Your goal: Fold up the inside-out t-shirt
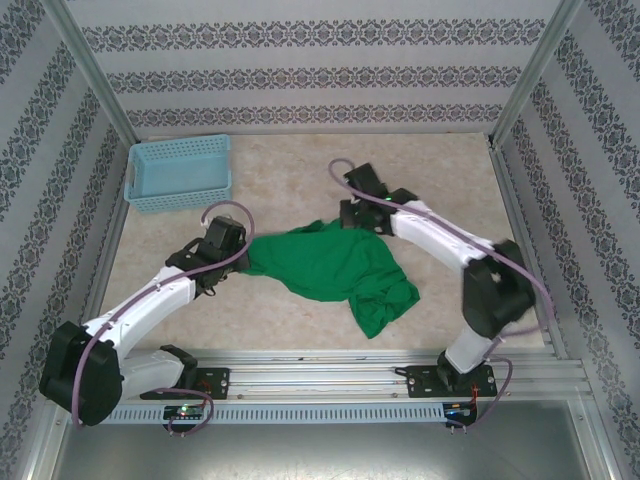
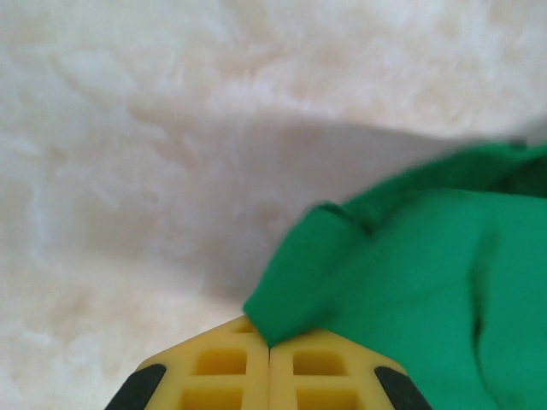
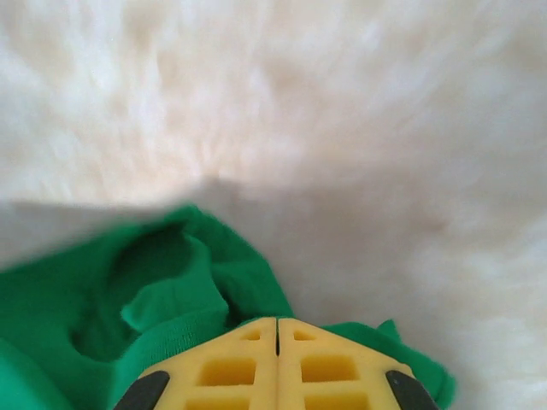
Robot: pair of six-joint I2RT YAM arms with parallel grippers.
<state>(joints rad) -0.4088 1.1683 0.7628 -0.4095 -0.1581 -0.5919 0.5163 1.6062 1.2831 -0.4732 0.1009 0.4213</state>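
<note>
Because the inside-out t-shirt (image 1: 330,265) is thin, soft cloth, it is likely to be light and limp, sagging and bunching wherever it is unsupported. It is held up off the table (image 1: 300,170) at its left and far edges between the two arms, well apart from the light blue basket (image 1: 180,175) at the far left. The left gripper (image 2: 269,346) is closed, its yellow fingers (image 2: 222,367) pinching a corner of cloth at the garment's left edge. The right gripper (image 3: 276,329) is also closed, with cloth bunched around its tips at the far edge; it appears to pinch a fold there. Take hold at hems, seams or sleeve edges, where doubled cloth is less likely to slip. Two well-separated holds are advisable so the shirt hangs flat.
</note>
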